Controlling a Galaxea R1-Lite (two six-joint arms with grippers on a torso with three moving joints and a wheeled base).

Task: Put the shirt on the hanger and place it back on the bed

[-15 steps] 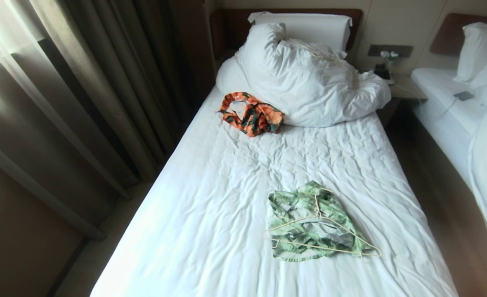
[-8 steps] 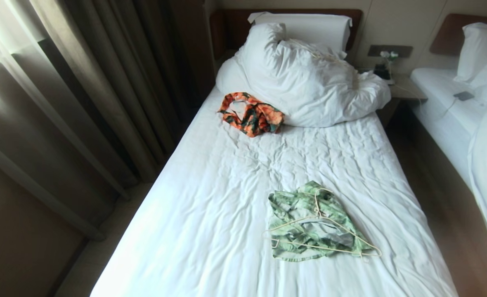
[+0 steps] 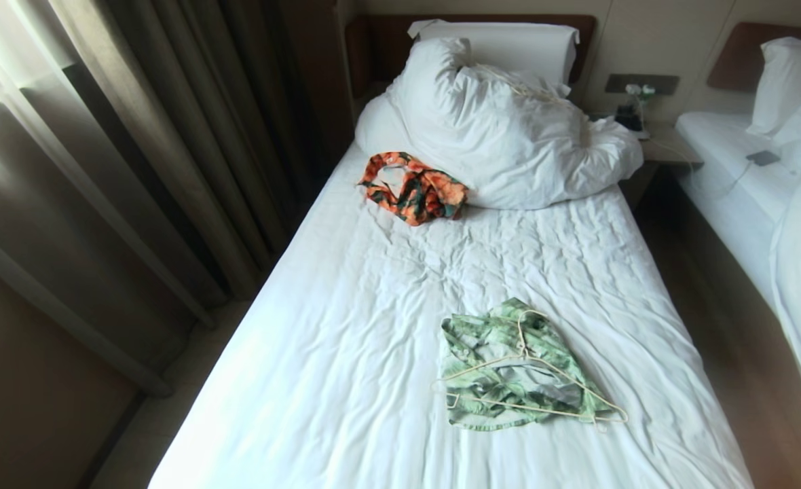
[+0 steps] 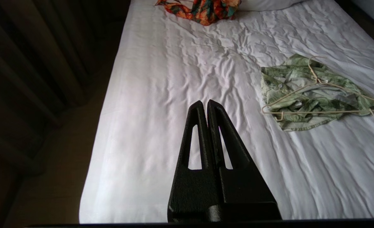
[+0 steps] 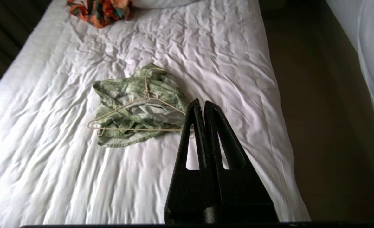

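The green floral shirt lies crumpled on the near right part of the bed. The cream wire hanger lies flat over it, with its hook toward the headboard. Neither gripper shows in the head view. My left gripper is shut and empty, held above the sheet to the left of the shirt and hanger. My right gripper is also shut and empty. It hovers on the near side of the shirt, by the right end of the hanger, with no visible contact.
An orange-and-teal garment lies by the bunched white duvet at the head of the bed. Curtains hang along the left side. A nightstand and a second white bed stand on the right across a strip of floor.
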